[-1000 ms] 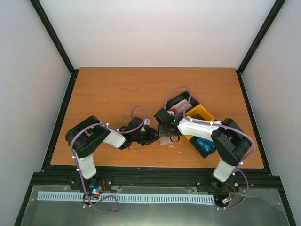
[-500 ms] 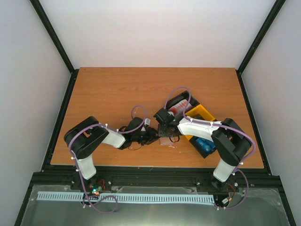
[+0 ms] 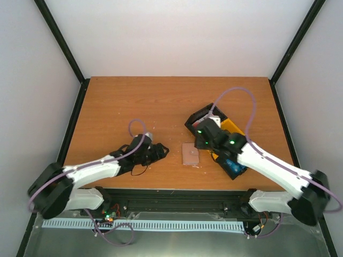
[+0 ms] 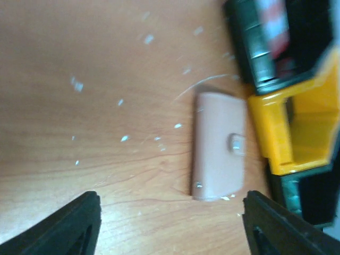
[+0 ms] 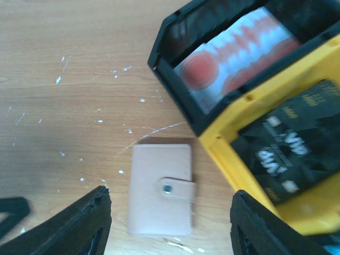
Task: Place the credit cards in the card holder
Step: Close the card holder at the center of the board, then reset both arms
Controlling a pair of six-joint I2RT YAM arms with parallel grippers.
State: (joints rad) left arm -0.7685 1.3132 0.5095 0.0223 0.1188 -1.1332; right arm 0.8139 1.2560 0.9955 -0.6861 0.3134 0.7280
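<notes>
The tan card holder (image 3: pixel 189 154) lies closed and snapped flat on the table, next to the tray's left side. It shows in the left wrist view (image 4: pixel 219 146) and the right wrist view (image 5: pixel 161 189). My left gripper (image 3: pixel 162 152) is open just left of it, touching nothing (image 4: pixel 172 228). My right gripper (image 3: pixel 202 142) hovers open above it and the tray edge (image 5: pixel 170 223), holding nothing. A red-and-white credit card (image 5: pixel 239 53) lies in the tray's black compartment, a dark card (image 5: pixel 287 143) in the yellow one, and a blue card (image 3: pixel 234 165) at the near end.
The black-and-yellow three-compartment tray (image 3: pixel 231 127) sits slanted right of centre, its yellow wall (image 5: pixel 223 143) close beside the card holder. White flecks and scratches mark the wooden table (image 3: pixel 134 101). The table's front edge runs just below the card holder.
Both grippers have opened and drawn away from the card holder, the left arm rising left, the right lifting back over the tray. The card holder now lies uncovered and closed.
</notes>
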